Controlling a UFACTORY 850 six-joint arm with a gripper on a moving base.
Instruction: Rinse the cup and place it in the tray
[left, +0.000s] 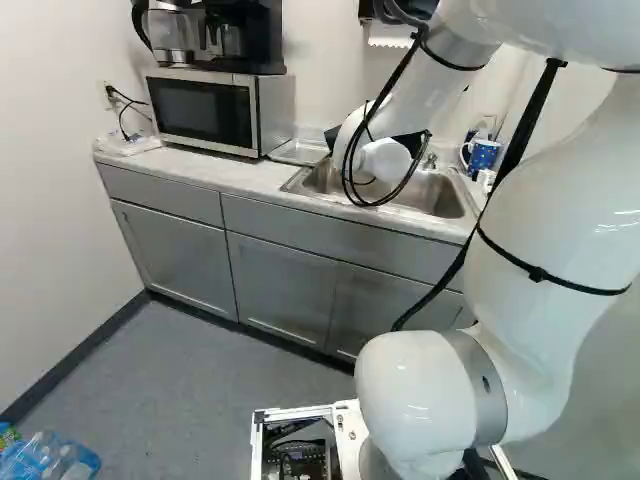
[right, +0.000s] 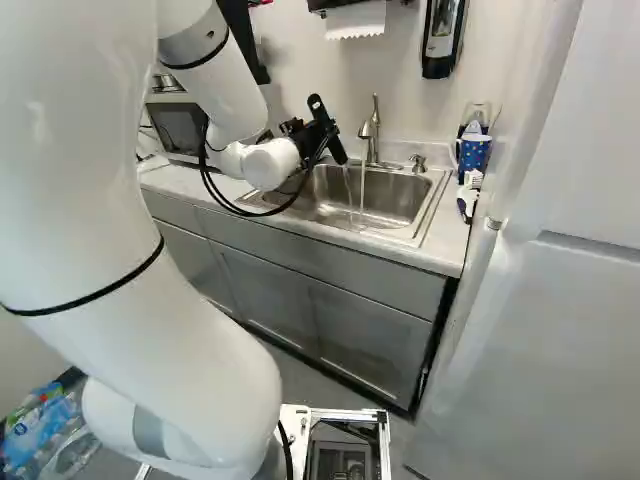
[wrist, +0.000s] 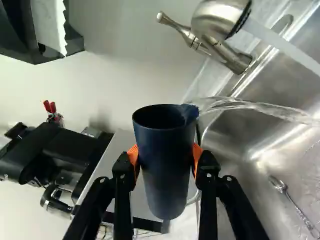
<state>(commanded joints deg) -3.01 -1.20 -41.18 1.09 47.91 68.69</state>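
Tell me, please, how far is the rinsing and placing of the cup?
Done: the gripper holds the cup and the faucet runs. In hand: the rinsing, it seems, with water spilling from the cup's rim into the sink. Left: placing it in the tray, as the cup is not set down.

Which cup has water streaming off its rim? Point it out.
The plain dark cup gripped in the claw: water streams off its rim. The other cup, blue with white spots, stands on the counter beside the sink.
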